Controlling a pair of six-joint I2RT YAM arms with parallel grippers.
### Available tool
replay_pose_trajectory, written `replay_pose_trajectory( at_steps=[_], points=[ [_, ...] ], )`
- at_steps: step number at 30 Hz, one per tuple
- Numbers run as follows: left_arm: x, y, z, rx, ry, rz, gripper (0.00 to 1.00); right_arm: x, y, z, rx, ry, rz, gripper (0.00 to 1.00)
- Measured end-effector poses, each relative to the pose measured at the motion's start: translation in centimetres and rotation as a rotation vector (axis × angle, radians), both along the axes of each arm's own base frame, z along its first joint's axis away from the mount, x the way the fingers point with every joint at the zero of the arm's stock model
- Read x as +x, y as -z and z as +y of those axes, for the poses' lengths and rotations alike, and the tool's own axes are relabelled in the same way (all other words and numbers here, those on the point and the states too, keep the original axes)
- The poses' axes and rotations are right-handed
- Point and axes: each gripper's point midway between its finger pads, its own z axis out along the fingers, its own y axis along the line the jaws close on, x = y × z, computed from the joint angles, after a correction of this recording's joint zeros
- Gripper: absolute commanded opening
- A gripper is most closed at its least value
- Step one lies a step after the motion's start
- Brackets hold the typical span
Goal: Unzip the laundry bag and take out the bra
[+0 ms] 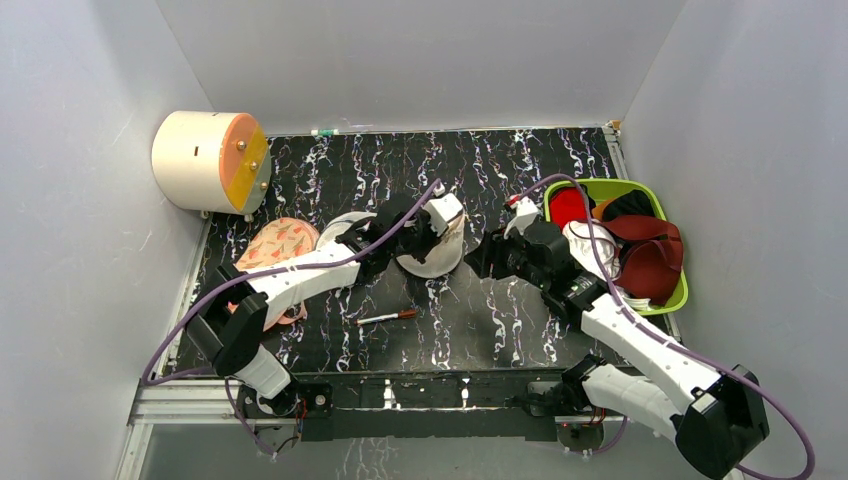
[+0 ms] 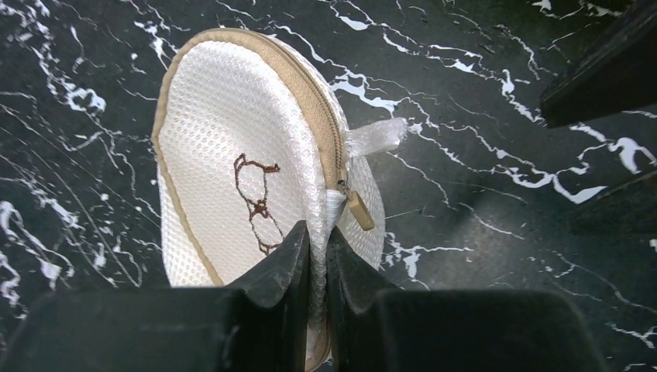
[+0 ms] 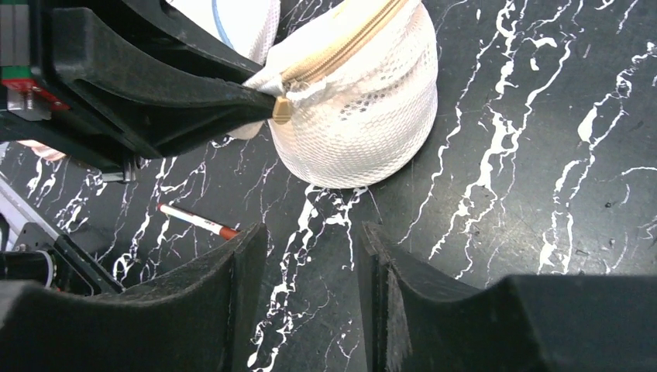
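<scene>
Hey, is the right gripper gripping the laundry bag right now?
No, the right gripper has its jaws apart with only the table between them, short of the laundry bag.

Mesh cloth laundry bag (image 2: 225, 116), glossy tbl (image 2: 503, 232)

Two round mesh pouches: the cream laundry bag (image 2: 232, 139) and a grey-white pouch (image 1: 340, 222). One peach leaf-print bra (image 1: 280, 243), one pen (image 1: 385, 318), one green basket (image 1: 600, 185) of clothes, one cream drum (image 1: 195, 158) with an orange face

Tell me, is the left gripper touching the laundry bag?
Touching. The left wrist view shows the left gripper pinching the laundry bag beside its zip.
</scene>
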Motion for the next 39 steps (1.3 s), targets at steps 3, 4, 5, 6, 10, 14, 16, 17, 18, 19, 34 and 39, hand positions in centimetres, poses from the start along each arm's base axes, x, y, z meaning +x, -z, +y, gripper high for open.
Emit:
replay_pose_trajectory(
  at_steps=[3, 4, 5, 6, 10, 14, 16, 17, 18, 19, 34, 39],
  points=[
    [-0.5, 0.3, 0.0, -0.024, -0.028, 0.055, 0.0, 0.3, -0.2, 0.4, 0.011, -0.007, -0.007, 0.32],
    [-0.6, 0.4, -0.1, -0.033, -0.037, 0.072, 0.0, 0.5, -0.2, 0.6, 0.018, -0.008, -0.008, 0.32],
    [-0.7, 0.5, -0.1, -0.04, -0.044, 0.088, 0.0, 0.7, -0.3, 0.8, 0.026, -0.007, -0.006, 0.32],
    [-0.9, 0.5, -0.2, -0.047, -0.05, 0.102, 0.0, 1.0, -0.2, 1.1, 0.033, -0.008, -0.003, 0.32],
    [-1.1, 0.6, -0.6, -0.069, -0.061, 0.15, 0.0, 2.0, -0.1, 2.6, 0.062, -0.031, 0.027, 0.33],
    [-1.1, 0.8, -1.1, -0.071, -0.068, 0.183, 0.0, 2.8, 0.5, 3.5, 0.076, -0.032, 0.058, 0.34],
    [-1.1, 0.8, -1.1, -0.068, -0.071, 0.193, 0.0, 3.0, 0.8, 3.7, 0.086, -0.024, 0.071, 0.34],
    [-1.1, 0.7, -1.1, -0.069, -0.072, 0.195, 0.0, 3.1, 0.8, 3.7, 0.093, -0.019, 0.074, 0.34],
    [-1.2, 0.8, -1.1, -0.069, -0.071, 0.198, 0.0, 3.3, 0.8, 3.8, 0.102, -0.013, 0.077, 0.34],
    [-1.2, 0.8, -1.1, -0.069, -0.071, 0.199, 0.0, 3.4, 0.7, 3.9, 0.109, -0.007, 0.079, 0.34],
    [-1.5, 1.0, -0.9, -0.062, -0.072, 0.219, 0.0, 4.7, 1.7, 4.2, 0.154, 0.063, 0.12, 0.34],
    [-1.3, 0.9, -0.9, -0.063, -0.075, 0.218, 0.0, 4.9, 1.6, 4.3, 0.169, 0.073, 0.116, 0.33]
  ],
)
